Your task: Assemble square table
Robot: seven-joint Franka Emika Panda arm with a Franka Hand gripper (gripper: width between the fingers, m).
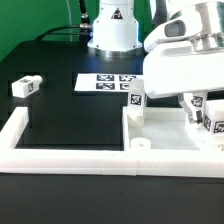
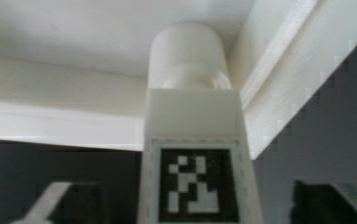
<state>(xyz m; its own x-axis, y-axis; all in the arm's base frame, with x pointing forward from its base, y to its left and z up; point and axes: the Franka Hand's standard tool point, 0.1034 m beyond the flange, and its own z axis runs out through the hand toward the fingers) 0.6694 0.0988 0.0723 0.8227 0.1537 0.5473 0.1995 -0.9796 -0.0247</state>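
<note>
The white square tabletop [image 1: 165,128] lies flat in the corner of the border wall at the exterior view's right. One tagged leg [image 1: 135,97] stands upright on its far-left corner, and another [image 1: 214,125] shows at the far right. My gripper [image 1: 190,104] hangs over the tabletop around a third leg [image 1: 196,100]. In the wrist view this leg [image 2: 196,150] runs between my fingers [image 2: 59,205], its round end against the tabletop [image 2: 59,90]. The jaws stand apart, with a dark gap on each side of the leg. A fourth leg [image 1: 25,85] lies loose on the table at the left.
The long white border wall [image 1: 70,155] runs along the front and up the left side. The marker board [image 1: 108,83] lies flat behind the middle. The robot base [image 1: 112,30] stands at the back. The rest is a black tabletop surface.
</note>
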